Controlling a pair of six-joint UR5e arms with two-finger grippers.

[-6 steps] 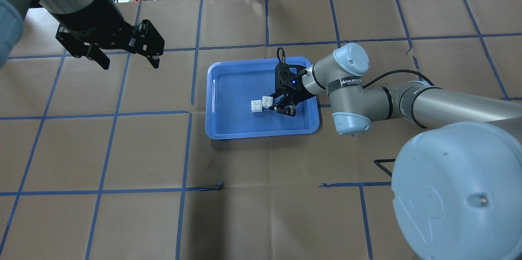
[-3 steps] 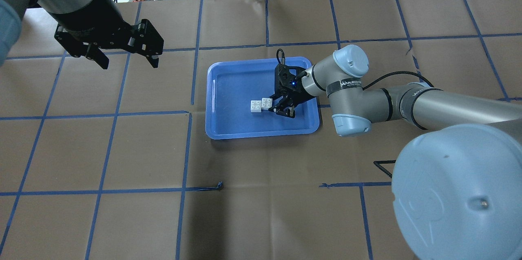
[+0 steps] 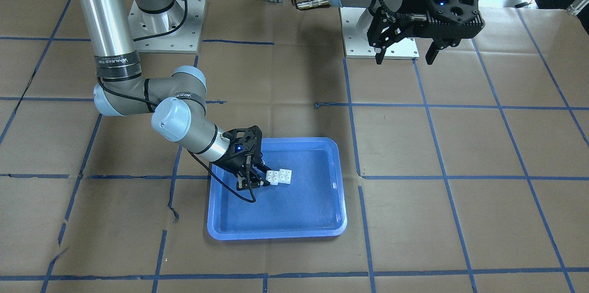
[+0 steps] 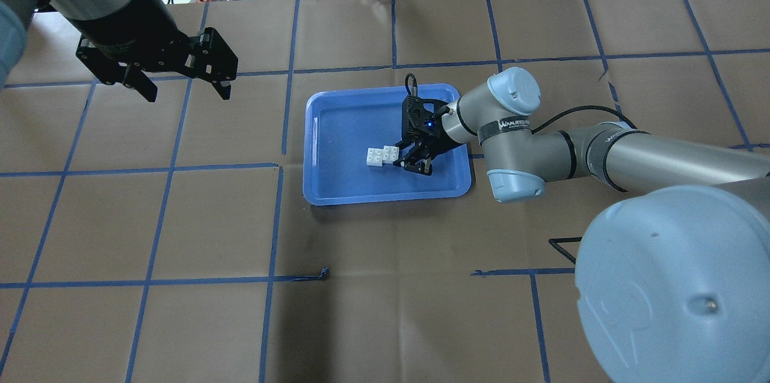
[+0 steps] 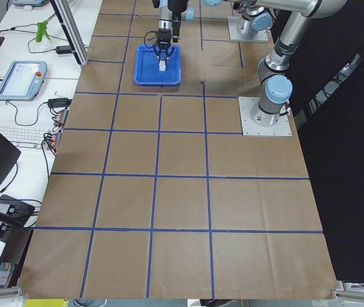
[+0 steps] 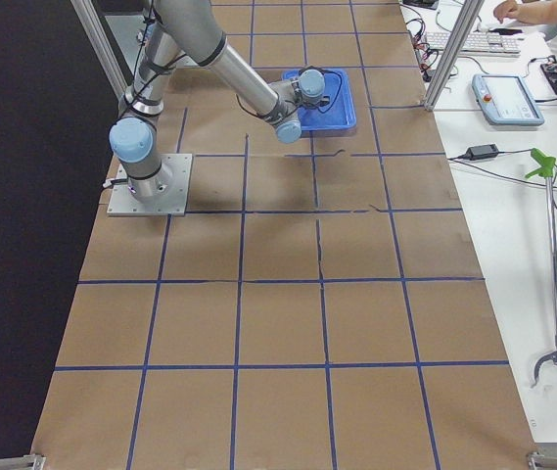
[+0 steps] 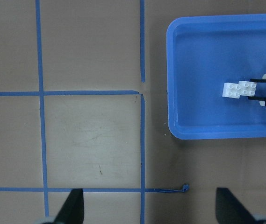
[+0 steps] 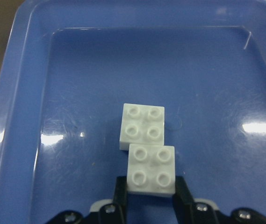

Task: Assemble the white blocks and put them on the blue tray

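The right gripper (image 8: pixel 150 189) is down inside the blue tray (image 4: pixel 343 148), its two fingers (image 8: pixel 119 196) pressed against opposite sides of the nearer of the white blocks (image 8: pixel 144 140). That brick lies edge to edge with the other, and the pair sits offset (studs up on both). The tray lies well in from every edge of the table, roughly midway along its length. The left gripper (image 4: pixel 187 93) hangs high over the table's left part, jaws spread wide and holding nothing.

Silver tube arms (image 4: pixel 662 154), pale-blue joint caps (image 4: pixel 514 85), black jaws.
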